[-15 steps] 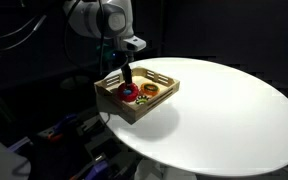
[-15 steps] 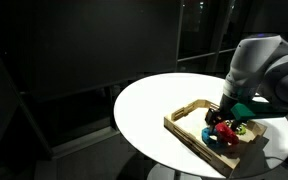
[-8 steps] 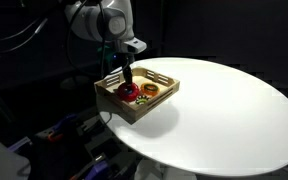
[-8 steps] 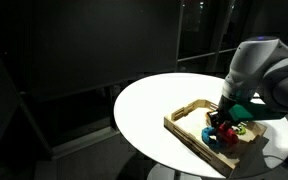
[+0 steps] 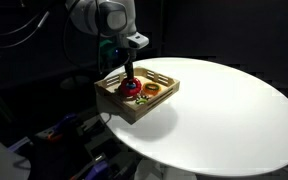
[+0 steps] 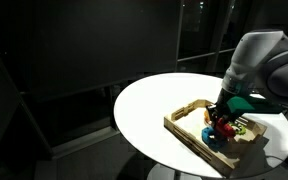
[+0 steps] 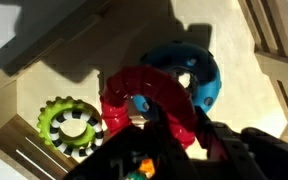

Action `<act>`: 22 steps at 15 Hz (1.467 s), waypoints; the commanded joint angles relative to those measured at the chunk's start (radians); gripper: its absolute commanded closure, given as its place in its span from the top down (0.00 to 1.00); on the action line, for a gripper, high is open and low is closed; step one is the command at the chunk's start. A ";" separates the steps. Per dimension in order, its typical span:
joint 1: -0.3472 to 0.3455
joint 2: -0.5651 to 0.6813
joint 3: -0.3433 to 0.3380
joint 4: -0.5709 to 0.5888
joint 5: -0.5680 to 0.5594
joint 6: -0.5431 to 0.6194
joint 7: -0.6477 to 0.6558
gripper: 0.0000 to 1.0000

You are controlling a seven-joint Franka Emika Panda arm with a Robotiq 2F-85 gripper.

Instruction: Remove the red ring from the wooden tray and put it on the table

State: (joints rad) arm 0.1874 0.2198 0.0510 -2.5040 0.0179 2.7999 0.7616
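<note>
The red ring (image 7: pixel 134 90) lies inside the wooden tray (image 7: pixel 44 70), next to a blue ring (image 7: pixel 189 65) and a green toothed ring (image 7: pixel 69 125). My gripper (image 7: pixel 174 103) is shut on the red ring's band, one finger inside the hole and one outside. In both exterior views the gripper (image 5: pixel 129 80) (image 6: pixel 222 120) reaches straight down into the tray (image 5: pixel 134 108) (image 6: pixel 189 135) at the edge of the white table (image 5: pixel 224 110) (image 6: pixel 149 105). The red ring (image 5: pixel 130 89) (image 6: pixel 224 128) shows under the fingers. Whether it still touches the tray floor I cannot tell.
An orange ring (image 5: pixel 150 90) sits in the tray beside the red one. The tray's raised sides (image 7: pixel 274 40) stand close around the gripper. The surroundings are dark, and the table edge (image 5: pixel 124 130) runs just beyond the tray.
The jaws have closed on the red ring's band. The arm has stayed over the tray, shifting only slightly.
</note>
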 commanded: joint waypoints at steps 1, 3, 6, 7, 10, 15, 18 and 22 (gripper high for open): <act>-0.016 -0.063 0.001 0.005 0.056 -0.051 -0.045 0.09; -0.028 -0.087 -0.010 0.012 0.061 -0.071 -0.044 0.09; -0.053 -0.121 -0.035 0.029 0.045 -0.103 -0.025 0.09; -0.066 -0.130 -0.041 0.036 0.045 -0.114 -0.024 0.09; -0.098 -0.141 -0.074 0.055 0.011 -0.127 0.006 0.09; -0.147 -0.112 -0.147 0.084 -0.107 -0.118 0.100 0.09; -0.170 -0.091 -0.190 0.094 -0.180 -0.114 0.168 0.09; -0.181 -0.050 -0.239 0.099 -0.257 -0.102 0.252 0.09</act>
State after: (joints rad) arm 0.0121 0.1328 -0.1620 -2.4325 -0.1832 2.7047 0.9426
